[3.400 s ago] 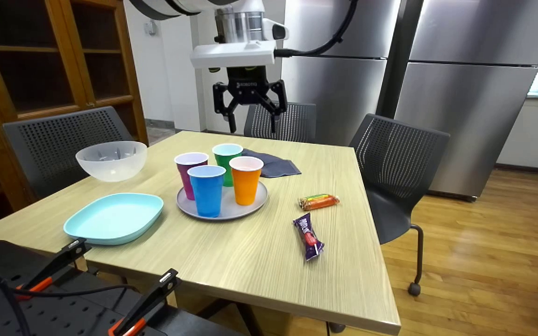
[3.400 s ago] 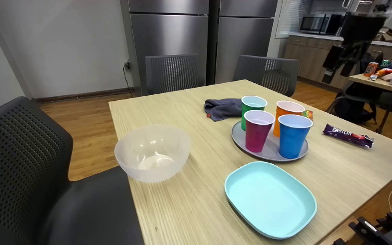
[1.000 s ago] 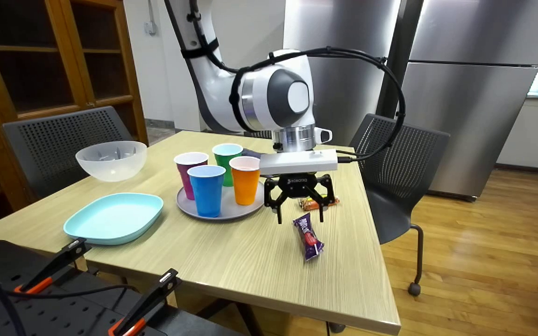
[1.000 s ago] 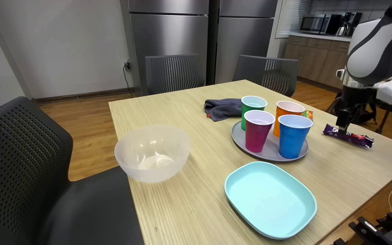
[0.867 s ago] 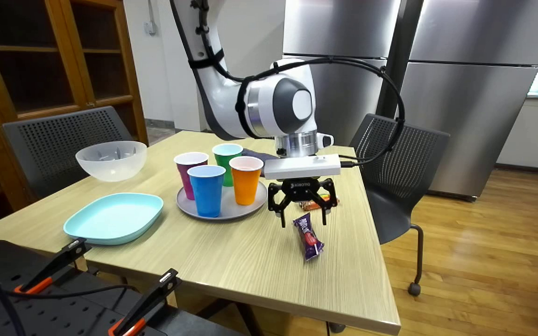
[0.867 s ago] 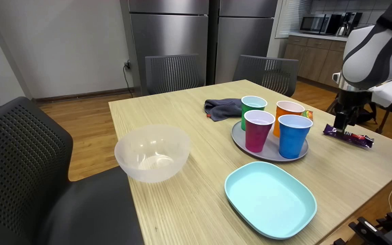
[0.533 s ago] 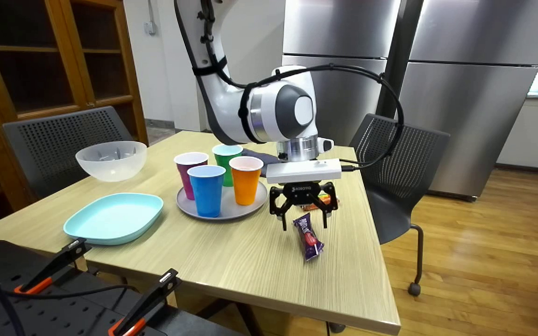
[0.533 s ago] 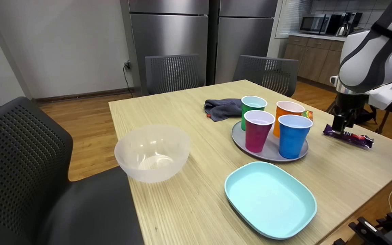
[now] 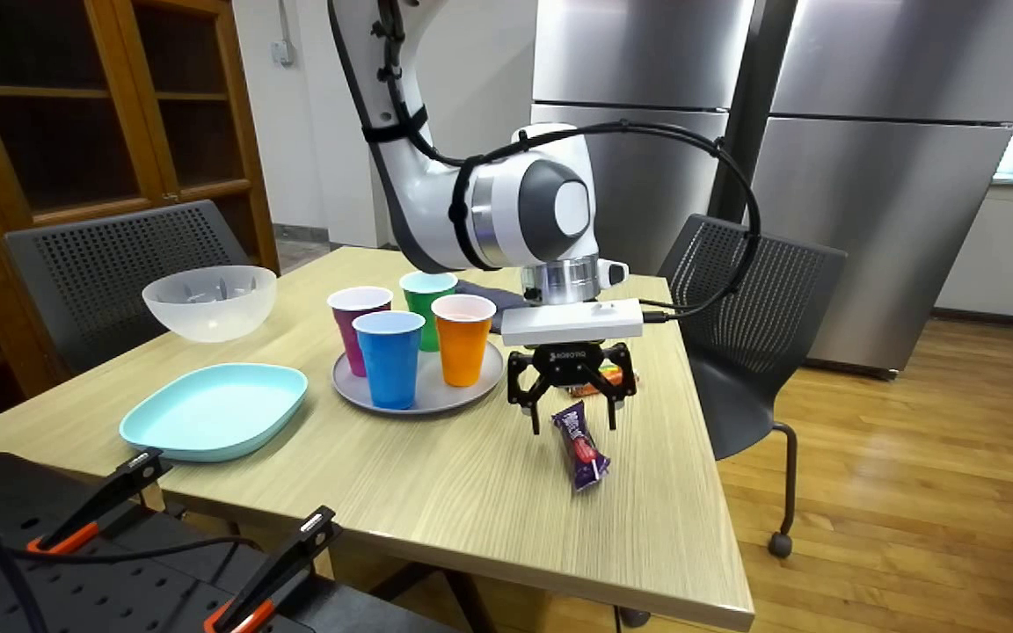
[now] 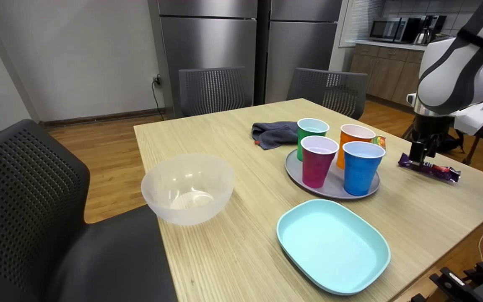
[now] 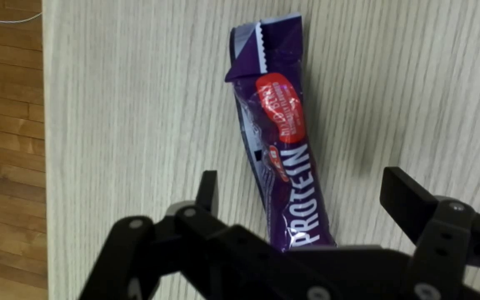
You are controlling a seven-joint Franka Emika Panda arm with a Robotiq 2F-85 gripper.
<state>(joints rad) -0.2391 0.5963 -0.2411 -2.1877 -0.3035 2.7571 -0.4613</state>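
My gripper [image 9: 574, 428] points straight down low over the table, its fingers spread wide with nothing held. Between and below them lies a purple protein bar [image 9: 581, 447], flat on the wood. In the wrist view the bar [image 11: 288, 137] runs lengthwise through the gap, apart from both fingers [image 11: 208, 189], its near end hidden behind the gripper body. An orange and yellow wrapped snack [image 9: 591, 389] lies just behind the gripper, partly covered by it. In an exterior view the fingers overlap the left half of the purple bar [image 10: 438, 171].
Beside the gripper a grey plate [image 9: 489, 387] carries blue [image 9: 390, 360], orange [image 9: 462, 341], purple [image 9: 353, 347] and green [image 9: 427, 299] cups. A turquoise tray [image 10: 333, 247], a frosted bowl [image 10: 188, 188] and a dark cloth [image 10: 275, 134] share the table. Chairs [image 9: 757, 325] stand around it.
The arm has come down from high over the table's far side to just above the purple bar. Over the last half second it has stayed still, jaws open throughout.
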